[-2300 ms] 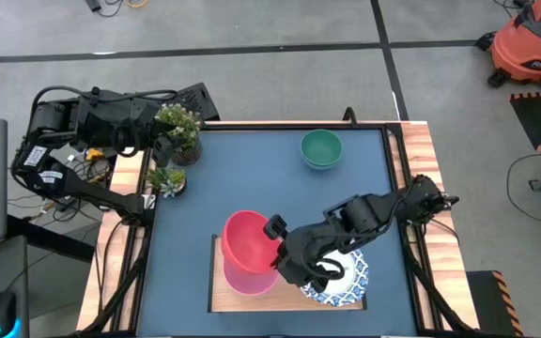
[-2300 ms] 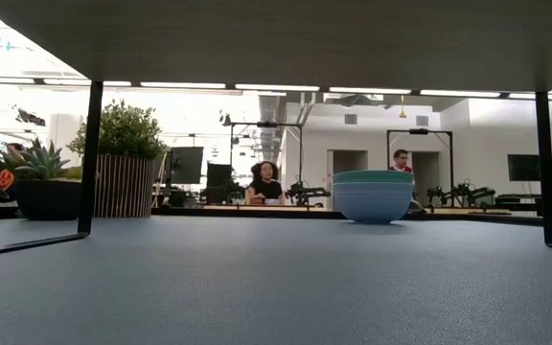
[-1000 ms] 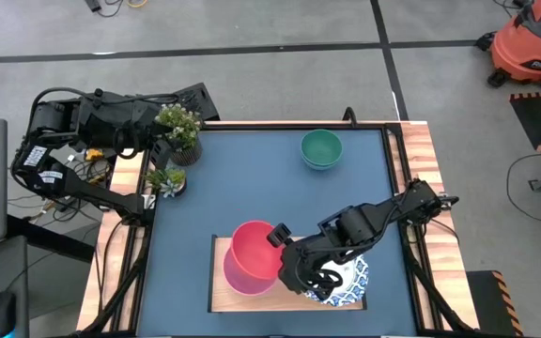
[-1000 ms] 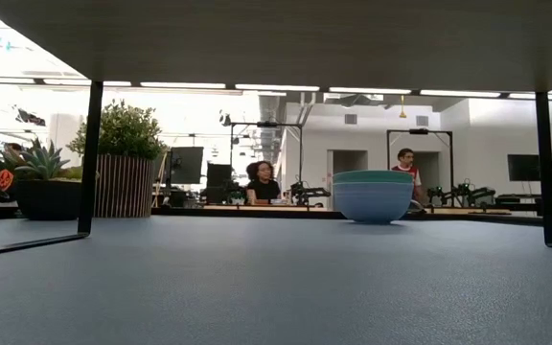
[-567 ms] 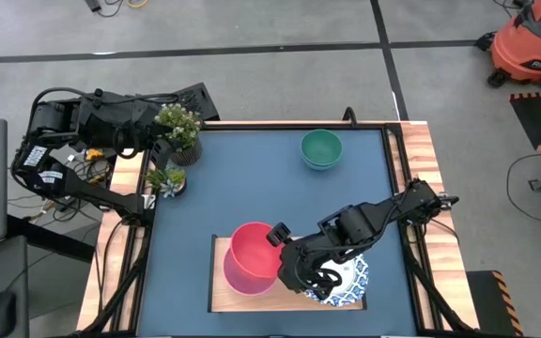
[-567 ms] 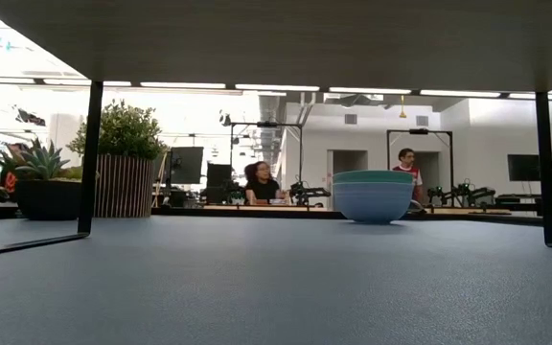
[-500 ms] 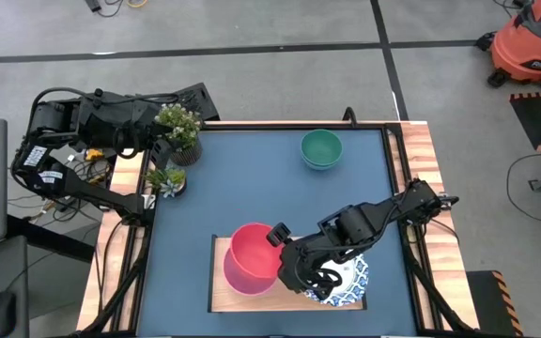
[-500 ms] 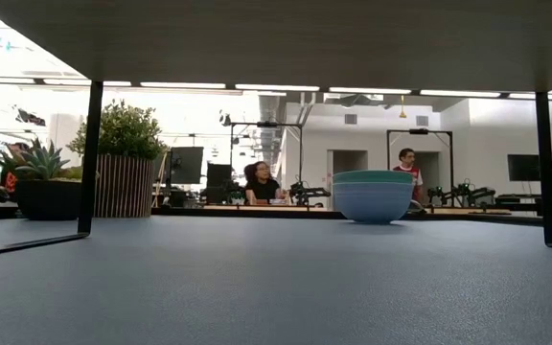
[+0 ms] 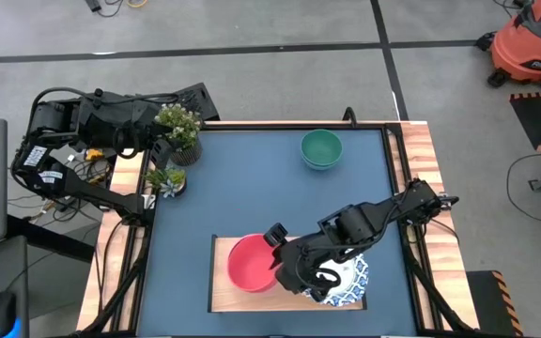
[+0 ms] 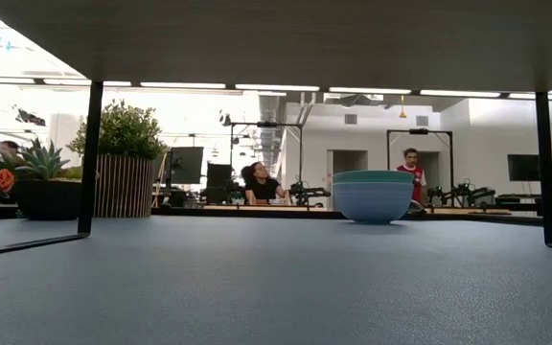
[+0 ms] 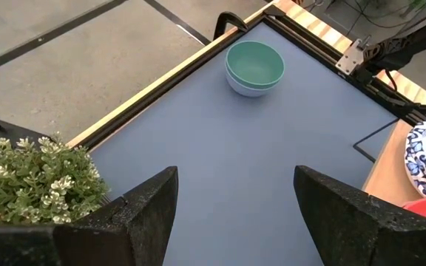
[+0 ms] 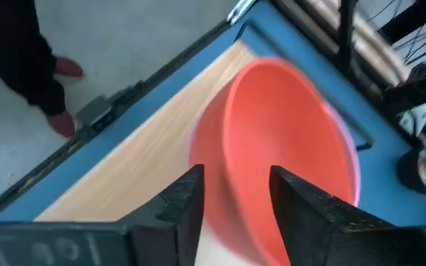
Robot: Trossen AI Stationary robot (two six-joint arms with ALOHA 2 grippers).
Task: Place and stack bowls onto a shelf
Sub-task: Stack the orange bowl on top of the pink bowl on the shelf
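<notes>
Pink-red bowl (image 9: 250, 264) sits on shelf (image 9: 222, 299), just beside R gripper (image 9: 280, 266); fingers parted, not gripping. Patterned bowl (image 9: 349, 284) under R arm. Green bowl (image 9: 321, 146) well apart. L gripper (image 11: 231, 214) part open, near plant (image 9: 178, 124).

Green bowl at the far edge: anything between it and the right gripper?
Nothing visible. The green bowl sits nested in a pale blue bowl on bare blue tabletop. The right gripper is at the red bowl on the shelf. The plants stand off to the left corner.
</notes>
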